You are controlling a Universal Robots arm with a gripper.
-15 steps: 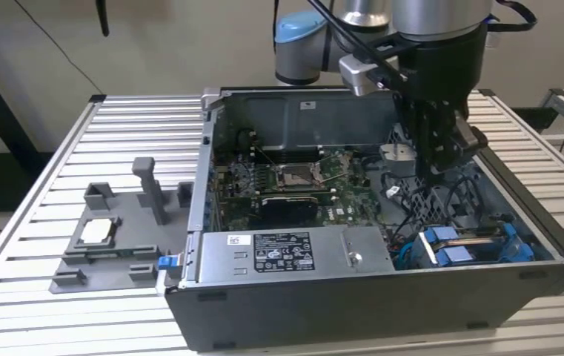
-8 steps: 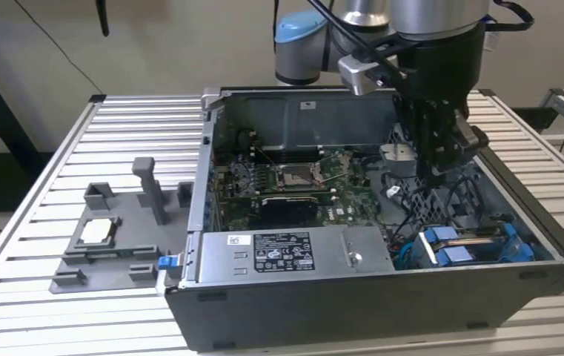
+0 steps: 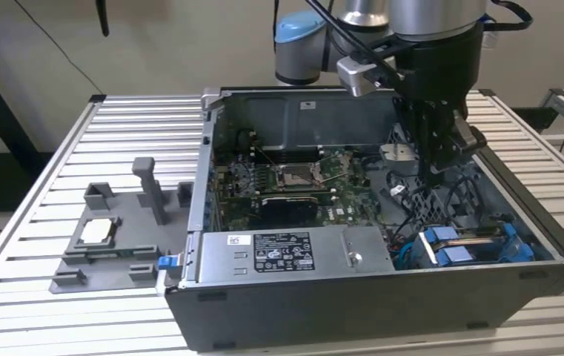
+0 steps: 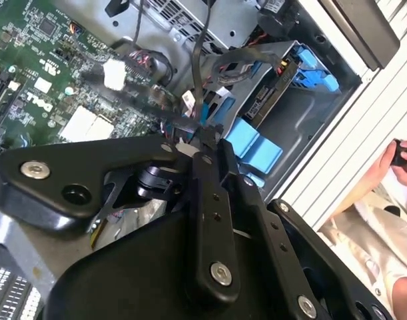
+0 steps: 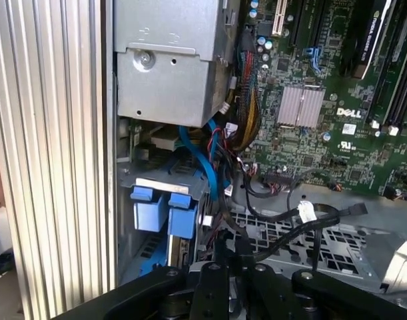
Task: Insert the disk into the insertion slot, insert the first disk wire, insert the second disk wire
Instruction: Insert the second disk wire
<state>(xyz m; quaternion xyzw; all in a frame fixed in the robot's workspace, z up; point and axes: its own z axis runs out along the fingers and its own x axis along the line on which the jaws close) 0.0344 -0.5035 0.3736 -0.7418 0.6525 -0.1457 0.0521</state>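
Note:
The disk point(image 3: 471, 245), silver in its blue carrier, lies inside the insertion slot point(image 4: 288, 125) at the case's front corner on the exterior view's right. Its two blue tabs point(image 5: 166, 213) point toward the case's inside. My gripper point(image 3: 438, 165) hangs above the loose cables in the middle of the case, short of the disk. In both wrist views its fingers point(image 4: 210, 200) are almost closed, with a thin dark disk wire point(image 5: 238, 233) between the tips of the gripper point(image 5: 231, 253). A black cable with a white label point(image 5: 306, 212) lies close by.
The grey power-supply box point(image 3: 282, 252) fills the case's front. The green motherboard point(image 3: 292, 178) lies behind it. A blue cable point(image 5: 202, 160) runs down beside the disk. A grey fixture point(image 3: 113, 237) sits on the slatted table point(image 3: 64, 148). A person's hand point(image 4: 398, 159) is beyond the table edge.

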